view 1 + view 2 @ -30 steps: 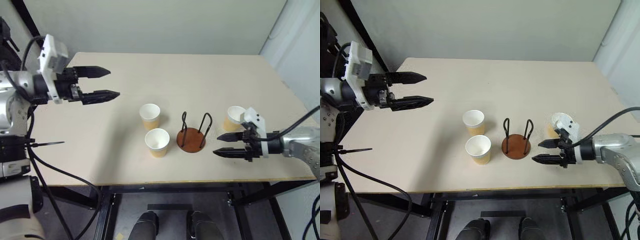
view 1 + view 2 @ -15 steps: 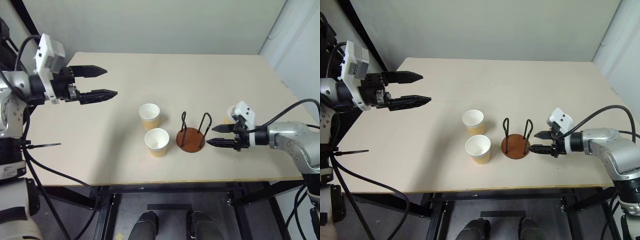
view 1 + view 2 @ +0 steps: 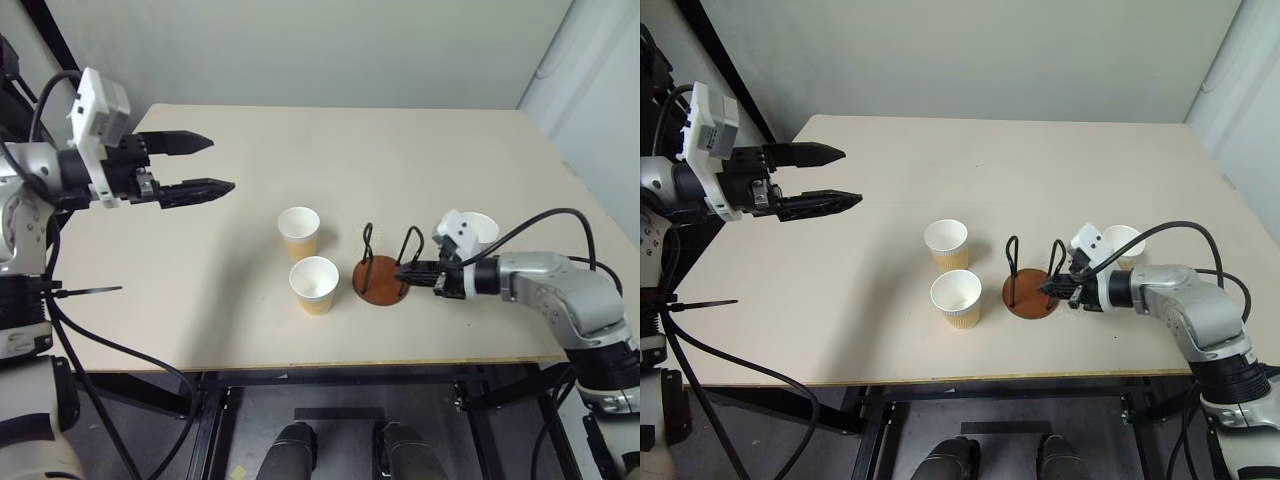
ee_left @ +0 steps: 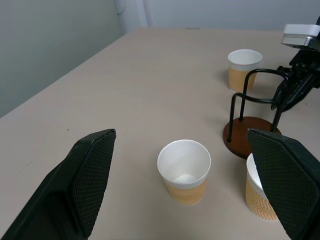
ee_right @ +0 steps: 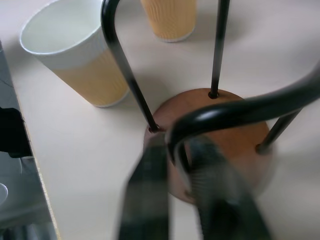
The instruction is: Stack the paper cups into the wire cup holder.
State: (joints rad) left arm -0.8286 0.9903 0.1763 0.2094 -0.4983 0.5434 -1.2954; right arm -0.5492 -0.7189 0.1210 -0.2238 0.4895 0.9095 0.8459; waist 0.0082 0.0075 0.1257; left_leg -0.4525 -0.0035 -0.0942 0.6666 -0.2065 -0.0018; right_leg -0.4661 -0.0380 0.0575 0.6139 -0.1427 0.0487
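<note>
Counter: a pale beige rectangular counter (image 3: 420,150) is shown with broad bare surface along its far half and left side; all objects are grouped toward the near edge.

Holder: the wire cup holder with a round reddish-brown disc base and two upright black wire loops (image 3: 383,278) is placed near the middle of the near edge, empty of cups.

Cups, left pair: two small tapered paper cups, white inside with tan-orange lower walls, are set just left of the holder, one farther (image 3: 299,232) and one nearer (image 3: 314,284), close together.

Cup, right: a third identical paper cup (image 3: 1123,243) is seen beyond the right arm, apart from the holder.

Right claw: the right claw (image 3: 408,272) is pressed together on the holder's right-hand wire loop, as seen in the right wrist view, low over the disc's right rim.

Left claw: the left claw (image 3: 205,165) is held spread wide above the counter's bare left part, well apart from the cups.
</note>
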